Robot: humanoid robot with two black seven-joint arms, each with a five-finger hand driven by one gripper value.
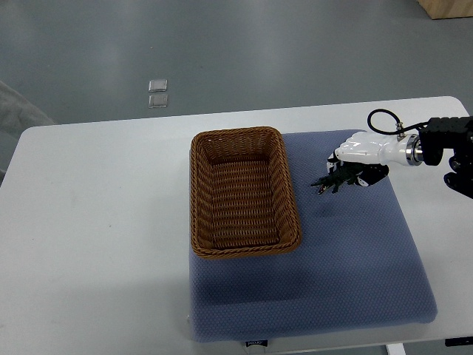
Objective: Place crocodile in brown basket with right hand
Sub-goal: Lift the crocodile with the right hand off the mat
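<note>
Here, white table [96,207], grey floor [222,52], blue mat [355,251], brown basket [291,196], right hand [363,149], fingers [343,154] clamped on crocodile [330,181].

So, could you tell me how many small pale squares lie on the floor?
2: a farther square and a nearer square, almost touching, on the floor past the table. None seem hidden.

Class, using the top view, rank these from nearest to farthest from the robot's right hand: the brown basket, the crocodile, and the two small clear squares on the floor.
1. crocodile: gripped in the right hand, above the blue mat.
2. brown basket: on the mat, toward the picture's left of the hand.
3. clear squares: farthest, in the picture's upper left.
</note>
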